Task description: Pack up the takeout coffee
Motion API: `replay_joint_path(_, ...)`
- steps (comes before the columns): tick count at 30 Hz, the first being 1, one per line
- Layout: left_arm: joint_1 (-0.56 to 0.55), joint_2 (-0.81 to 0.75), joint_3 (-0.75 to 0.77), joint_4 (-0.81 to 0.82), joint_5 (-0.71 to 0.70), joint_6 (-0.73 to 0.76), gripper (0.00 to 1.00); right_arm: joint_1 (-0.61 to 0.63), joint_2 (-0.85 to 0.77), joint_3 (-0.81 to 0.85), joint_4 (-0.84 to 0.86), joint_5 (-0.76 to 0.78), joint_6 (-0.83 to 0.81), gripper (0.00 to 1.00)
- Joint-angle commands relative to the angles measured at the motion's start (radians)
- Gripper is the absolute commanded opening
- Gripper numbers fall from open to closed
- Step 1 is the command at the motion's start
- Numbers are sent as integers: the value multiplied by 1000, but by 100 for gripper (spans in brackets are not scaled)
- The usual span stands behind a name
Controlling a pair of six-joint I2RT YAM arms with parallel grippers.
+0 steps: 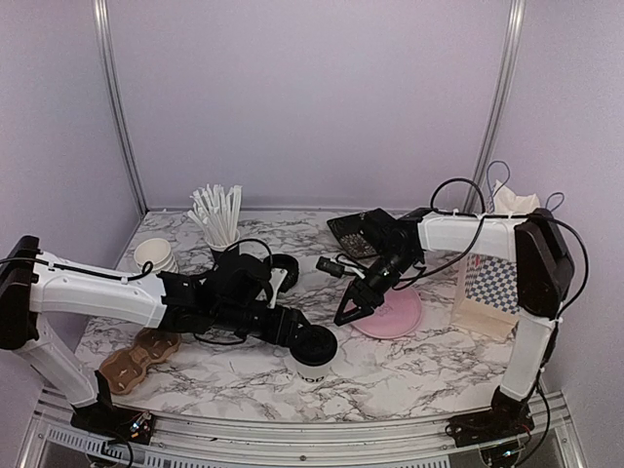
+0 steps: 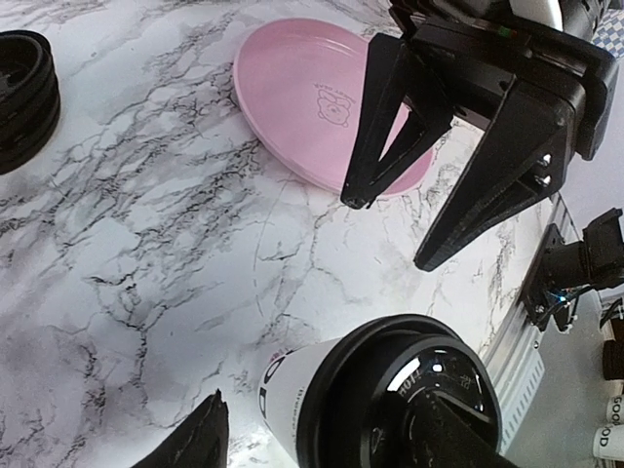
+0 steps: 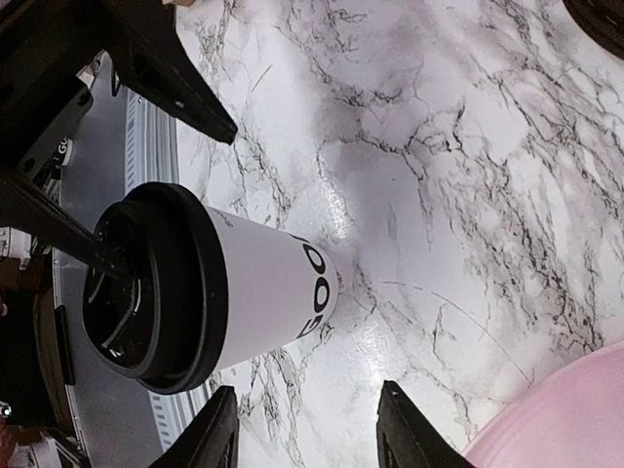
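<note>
The left jaws are spread wide over the cup. The right wrist view shows what the top view hides: one finger reaches across the black lid, and the other sits off to the side. The right jaws are spread too, holding nothing, at 2 o'clock from the cup, by the pink plate. The cup stands at 6 o'clock on the table. The left arm reaches in low from 9 o'clock.
</note>
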Motion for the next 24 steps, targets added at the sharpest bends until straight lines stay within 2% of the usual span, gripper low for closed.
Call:
replay_joint_path(1, 0, -71, 50, -78, -81, 24, 67, -4, -69, 31, -23, 6, -46, 48)
replay_joint_path(5, 0, -127, 21, -79, -83, -15, 67, -4, -132, -21, -12, 16, -53, 50)
replay_joint_path(10, 4, -157, -45, -119, -102, -161, 55, -4, -156, -88, 9, -5, -43, 50)
replay_joint_path(14, 8, -144, -88, -96, -41, -271, 46, -4, -121, -105, 12, -58, -36, 49)
replay_joint_path(18, 8, -139, -112, -29, 28, -295, 41, -4, -79, -99, 5, -92, -34, 49)
replay_joint_path(24, 8, -127, -125, 12, 51, -296, 40, -2, -40, -86, -30, -161, -57, 52)
